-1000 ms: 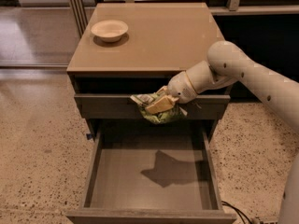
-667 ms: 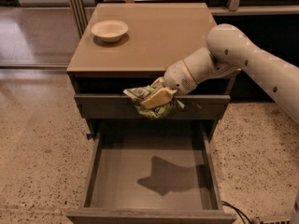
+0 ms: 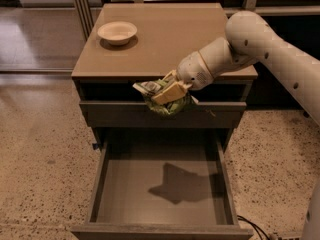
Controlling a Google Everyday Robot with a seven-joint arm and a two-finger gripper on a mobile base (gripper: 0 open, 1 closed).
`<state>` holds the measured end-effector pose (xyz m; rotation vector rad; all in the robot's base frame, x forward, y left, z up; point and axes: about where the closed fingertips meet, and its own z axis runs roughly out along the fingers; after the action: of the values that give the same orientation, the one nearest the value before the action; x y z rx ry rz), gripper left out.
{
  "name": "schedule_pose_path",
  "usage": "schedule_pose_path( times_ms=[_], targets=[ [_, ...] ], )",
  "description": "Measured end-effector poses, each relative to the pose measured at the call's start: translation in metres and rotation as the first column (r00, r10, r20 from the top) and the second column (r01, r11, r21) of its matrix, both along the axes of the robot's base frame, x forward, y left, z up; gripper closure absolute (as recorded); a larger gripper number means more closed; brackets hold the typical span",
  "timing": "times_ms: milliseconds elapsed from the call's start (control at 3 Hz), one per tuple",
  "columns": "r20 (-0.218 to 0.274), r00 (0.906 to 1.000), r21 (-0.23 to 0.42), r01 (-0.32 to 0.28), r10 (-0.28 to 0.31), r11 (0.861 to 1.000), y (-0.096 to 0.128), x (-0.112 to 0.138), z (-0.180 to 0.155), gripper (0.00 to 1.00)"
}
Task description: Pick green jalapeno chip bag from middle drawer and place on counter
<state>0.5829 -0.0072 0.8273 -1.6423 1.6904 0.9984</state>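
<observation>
My pale two-finger gripper held the crumpled green chip bag tight above the open dark grey drawer, just below the shiny tan counter. I couldn't read its print.

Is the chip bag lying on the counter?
No, the gripper holds the chip bag in the air, below the edge of the counter.

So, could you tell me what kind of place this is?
Likely an office or lab: speckled floor, counter over the open middle drawer, gripper holding the chip bag above it.
</observation>
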Motion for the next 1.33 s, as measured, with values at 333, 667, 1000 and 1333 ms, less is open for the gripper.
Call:
schedule_pose_path(
  times_ms=[333,667,1000,1333],
  targets=[
    [0.055,0.9983,-0.028,-0.015,0.016,1.000,-0.008,0.023,0.045,1.00],
    [0.103,0.9944,-0.066,-0.017,0.023,0.998,-0.013,0.047,0.084,1.00],
    [0.164,0.9864,-0.066,-0.003,0.013,0.998,-0.015,0.071,0.116,1.00],
    [0.203,0.9788,-0.048,0.036,-0.026,0.998,-0.017,0.101,0.126,1.00]
  ],
)
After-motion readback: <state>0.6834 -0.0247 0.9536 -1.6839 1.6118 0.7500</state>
